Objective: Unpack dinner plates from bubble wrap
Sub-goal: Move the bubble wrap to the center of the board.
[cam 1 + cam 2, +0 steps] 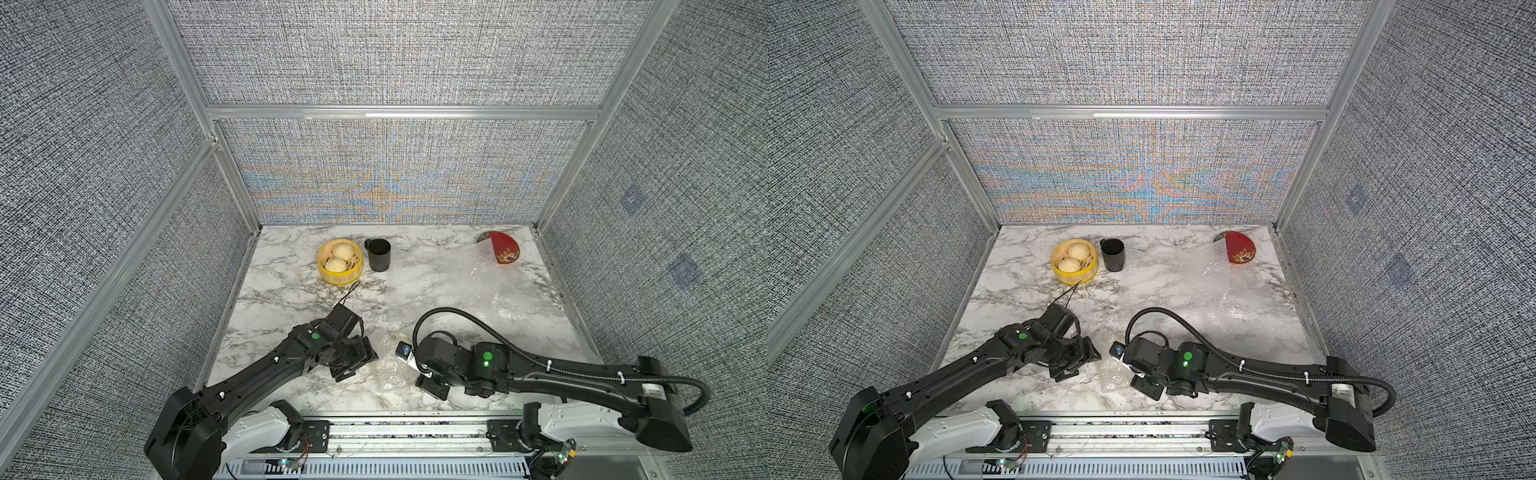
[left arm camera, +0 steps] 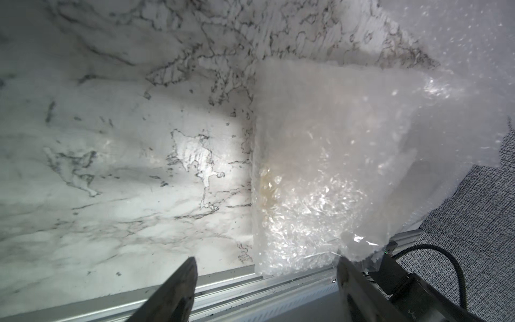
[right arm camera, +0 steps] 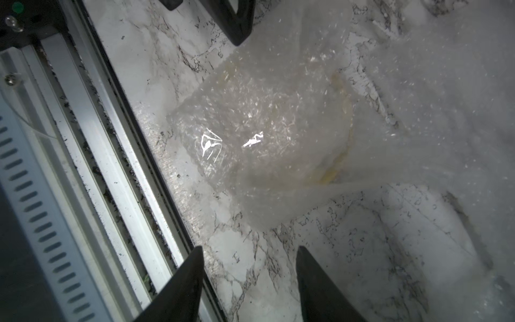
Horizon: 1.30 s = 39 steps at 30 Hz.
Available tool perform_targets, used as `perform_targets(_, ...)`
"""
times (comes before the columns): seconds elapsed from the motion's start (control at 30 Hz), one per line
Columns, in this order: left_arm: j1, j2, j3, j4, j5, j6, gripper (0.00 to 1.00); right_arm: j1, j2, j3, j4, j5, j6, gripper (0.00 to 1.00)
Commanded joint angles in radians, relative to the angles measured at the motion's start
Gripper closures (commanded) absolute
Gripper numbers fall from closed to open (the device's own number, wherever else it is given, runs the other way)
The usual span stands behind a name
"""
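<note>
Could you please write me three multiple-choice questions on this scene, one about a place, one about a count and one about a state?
1. Where does the black cup stand?
A) right beside the steamer basket
B) inside it
C) lying tipped far from it

2. How many buns lie in the steamer basket?
A) one
B) two
C) four

3. How is the dark red plate?
A) fully wrapped
B) partly bare, with bubble wrap over one edge
C) stacked in the basket

Answers:
1 A, since the cup stands upright next to the basket.
2 B, since both top views show two pale buns.
3 B, since the wrap hides only one side of the plate.
</note>
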Motion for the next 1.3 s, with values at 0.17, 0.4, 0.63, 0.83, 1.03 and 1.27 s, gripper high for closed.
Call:
perform_targets(0.17,-0.002,0.087,0.001,0.095,0.013,0.005,0.22,0.006,0.101,0.036,0.047,0.005,-0.057,0.47)
perform_targets(0.4,-0.002,0.173,0.017,0.143,0.032,0.022,0.22,0.008,0.138,0.024,0.052,-0.028,-0.025,0.49)
perform_targets(0.63,-0.002,0.237,0.033,0.147,0.038,0.043,0.22,0.006,0.208,0.035,0.061,0.005,-0.018,0.52)
perform_targets(0.83,-0.018,0.287,0.045,0.143,0.026,0.064,0.22,-0.01,0.247,0.055,0.033,0.059,0.018,0.64)
perform_targets(1.03,-0.049,0.349,0.07,0.139,0.009,0.07,0.22,-0.052,0.216,0.045,0.019,0.078,0.054,0.95)
perform_targets(1.27,-0.063,0.405,0.12,0.124,0.005,0.091,0.22,-0.169,0.123,-0.003,-0.014,0.071,0.114,1.0)
